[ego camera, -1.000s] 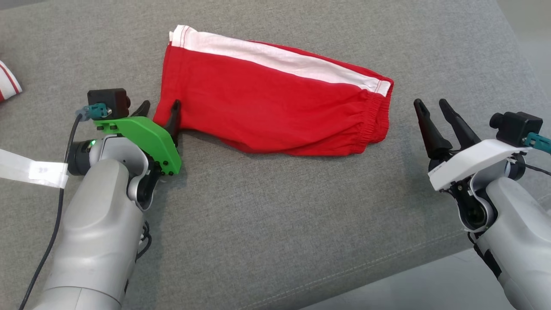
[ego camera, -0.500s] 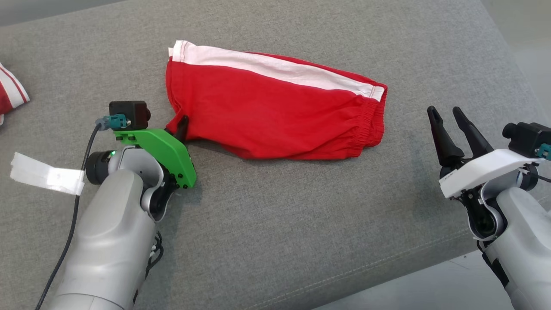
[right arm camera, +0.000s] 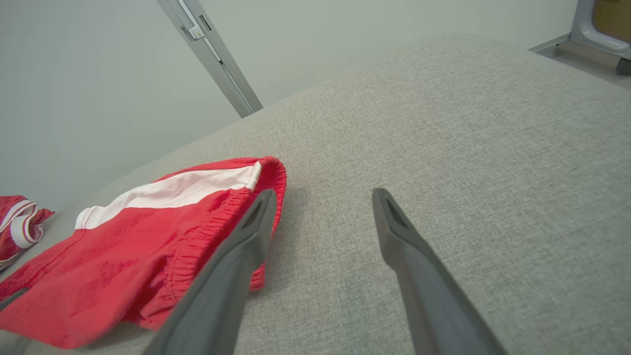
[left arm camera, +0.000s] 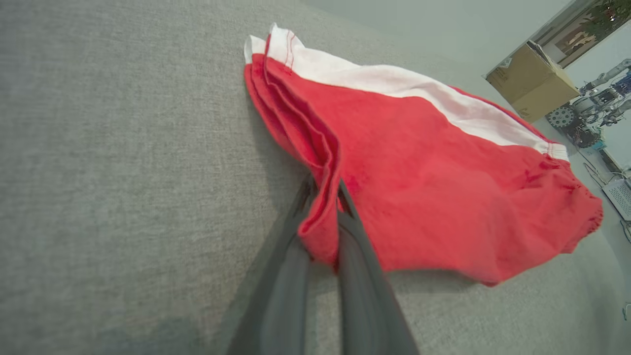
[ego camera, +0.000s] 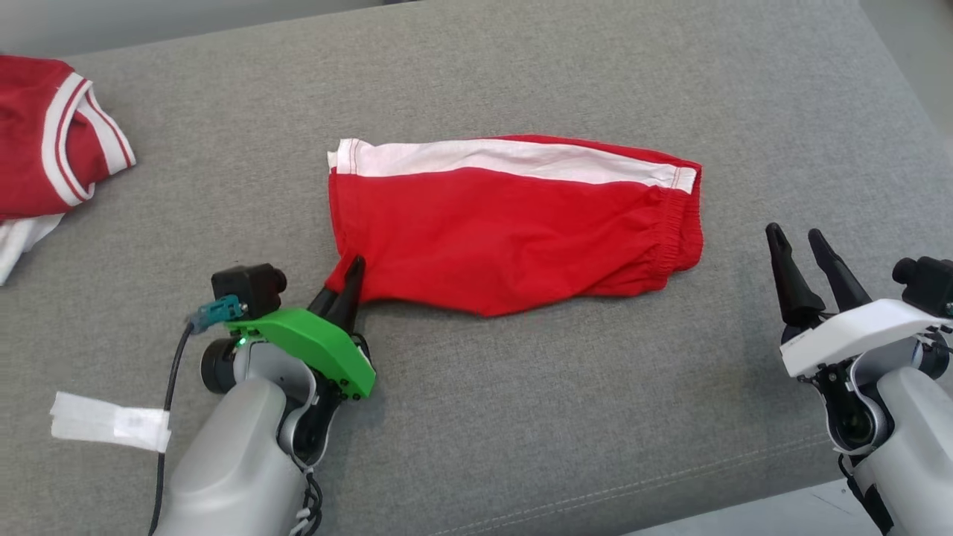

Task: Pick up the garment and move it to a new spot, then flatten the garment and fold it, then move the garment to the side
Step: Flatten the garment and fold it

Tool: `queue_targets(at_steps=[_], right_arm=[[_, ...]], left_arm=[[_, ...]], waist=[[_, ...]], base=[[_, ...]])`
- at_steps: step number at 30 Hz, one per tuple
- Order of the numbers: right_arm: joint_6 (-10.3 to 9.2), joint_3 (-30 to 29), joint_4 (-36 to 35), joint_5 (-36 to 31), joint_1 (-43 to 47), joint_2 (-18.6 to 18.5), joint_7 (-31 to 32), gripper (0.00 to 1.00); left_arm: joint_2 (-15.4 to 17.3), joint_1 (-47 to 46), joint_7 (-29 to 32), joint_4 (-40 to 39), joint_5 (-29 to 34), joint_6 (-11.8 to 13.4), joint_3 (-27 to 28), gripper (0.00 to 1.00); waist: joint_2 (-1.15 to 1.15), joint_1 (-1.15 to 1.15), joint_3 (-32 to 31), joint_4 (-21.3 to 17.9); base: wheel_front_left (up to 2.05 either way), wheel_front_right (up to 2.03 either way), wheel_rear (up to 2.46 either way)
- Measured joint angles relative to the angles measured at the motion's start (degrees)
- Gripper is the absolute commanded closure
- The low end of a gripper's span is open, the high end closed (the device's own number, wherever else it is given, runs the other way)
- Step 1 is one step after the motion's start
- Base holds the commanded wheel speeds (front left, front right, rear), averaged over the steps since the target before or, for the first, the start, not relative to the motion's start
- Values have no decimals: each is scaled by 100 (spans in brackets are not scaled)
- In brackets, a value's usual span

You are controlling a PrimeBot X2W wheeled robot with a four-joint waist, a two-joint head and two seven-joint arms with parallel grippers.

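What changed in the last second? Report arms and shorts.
The left gripper closed on the near left corner of the red shorts; a second ago it stood open around that corner. The whole head view shifted, but the left gripper also dragged the left end of the shorts nearer. The right gripper stayed open, clear of the shorts, which still lie on the grey cushion.
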Motion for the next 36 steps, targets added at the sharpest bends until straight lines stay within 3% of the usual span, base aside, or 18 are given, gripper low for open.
queue_targets(at_steps=[7, 13, 20, 22, 23, 30, 36], right_arm=[[-2, -99, 81, 8, 171, 19, 0, 0], [-1, 258, 144, -4, 162, 81, 2, 0], [-1, 387, 174, -3, 17, 133, 113, 0], [-1, 388, 230, -3, 10, 148, 148, 0], [-1, 391, 258, -3, 7, 161, 190, 0], [-15, 359, 350, 2, -107, 213, 255, 0], [-23, 342, 447, 59, -114, 246, 399, 0]], left_arm=[[8, 457, -476, -491, -354, 0, -164, 100], [21, 867, -487, -815, -385, 1, -391, 100], [40, 1162, -533, -1050, -325, 215, -470, 100], [42, 1282, -534, -1094, -324, 291, -509, 49], [43, 1333, -547, -1128, -318, 332, -506, 0], [57, 1378, -584, -1436, -40, 702, -116, 0], [176, 1380, -584, -2297, 578, 1018, 537, 0]], waist=[[0, 0, -167, 319], [0, 0, -287, 550], [0, 0, -354, 674], [0, 0, -360, 696], [0, 0, -363, 705], [0, 0, -371, 768], [0, 0, -372, 844]], base=[[0, 0, 0], [0, 0, 0], [0, 0, 0], [0, 0, 0], [0, 0, 0], [0, 0, 0], [0, 0, 0]])
